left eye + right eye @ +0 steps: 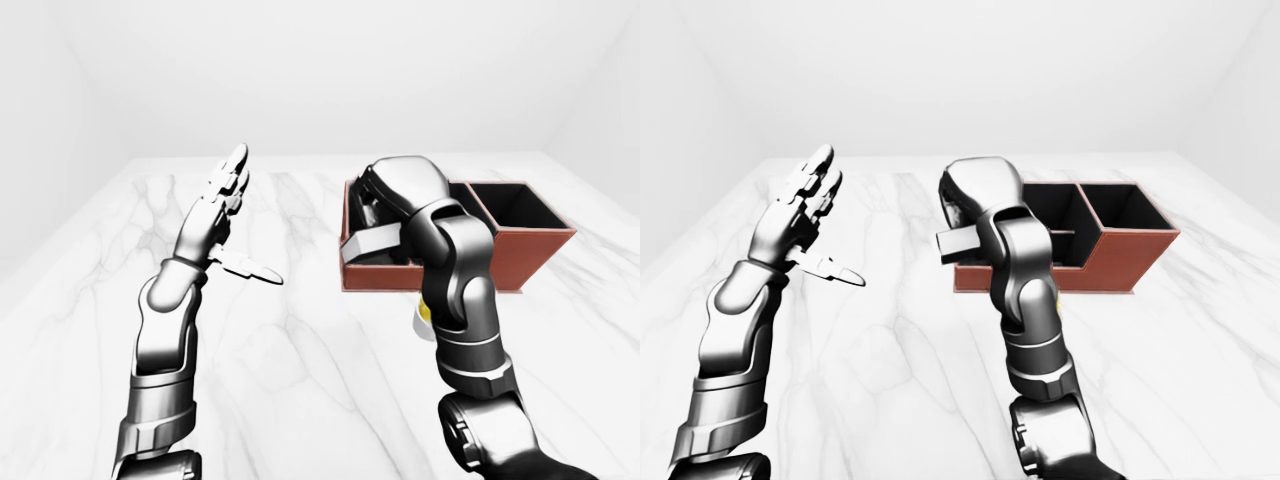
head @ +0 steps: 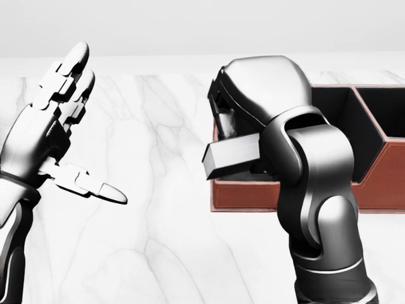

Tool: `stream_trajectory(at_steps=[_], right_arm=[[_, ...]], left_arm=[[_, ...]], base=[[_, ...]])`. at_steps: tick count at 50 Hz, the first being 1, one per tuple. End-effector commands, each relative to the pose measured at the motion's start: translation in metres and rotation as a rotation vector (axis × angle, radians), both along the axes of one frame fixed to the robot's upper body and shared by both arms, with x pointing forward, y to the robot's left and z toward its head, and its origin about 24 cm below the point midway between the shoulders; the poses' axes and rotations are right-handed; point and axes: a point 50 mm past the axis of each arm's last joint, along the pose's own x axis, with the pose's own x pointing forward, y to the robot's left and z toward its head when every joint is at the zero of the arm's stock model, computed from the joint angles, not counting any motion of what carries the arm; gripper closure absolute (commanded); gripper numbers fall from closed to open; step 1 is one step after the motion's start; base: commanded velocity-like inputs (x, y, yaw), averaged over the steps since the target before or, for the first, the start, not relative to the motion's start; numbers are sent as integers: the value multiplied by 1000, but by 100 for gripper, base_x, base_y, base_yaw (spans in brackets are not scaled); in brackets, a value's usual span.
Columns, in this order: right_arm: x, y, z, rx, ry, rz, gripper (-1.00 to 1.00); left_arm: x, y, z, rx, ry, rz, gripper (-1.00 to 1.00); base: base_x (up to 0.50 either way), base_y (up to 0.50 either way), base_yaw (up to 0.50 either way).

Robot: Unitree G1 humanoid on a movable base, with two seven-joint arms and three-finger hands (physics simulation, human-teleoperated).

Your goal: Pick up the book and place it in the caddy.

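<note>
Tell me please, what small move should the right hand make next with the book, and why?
Probably carry it a little further right in the head view, then lower it. The right hand holds the book lifted, roughly level with the caddy left wall, apparently not yet over a compartment. The left hand is open and apart.

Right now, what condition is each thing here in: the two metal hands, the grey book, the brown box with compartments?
Right hand: fingers closed round the book, raised above the marble table.
Grey rectangular book: gripped, off the table, lying roughly level at the caddy's left end.
Brown leather caddy: upright on the table; visible compartments look empty.
Left hand: open, fingers spread, holding nothing.
</note>
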Motion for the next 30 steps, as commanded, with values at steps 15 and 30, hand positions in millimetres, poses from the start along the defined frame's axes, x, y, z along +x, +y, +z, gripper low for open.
stream_trajectory(at_steps=[15, 30], right_arm=[[22, -68, 64, -22, -200, -191, 100], [40, -91, 60, -4, -271, -264, 100]], left_arm=[[-1, -6, 0, 11, -8, -7, -100], [-3, -11, 0, 18, -13, -18, -100]], base=[[0, 0, 0], [0, 0, 0]])
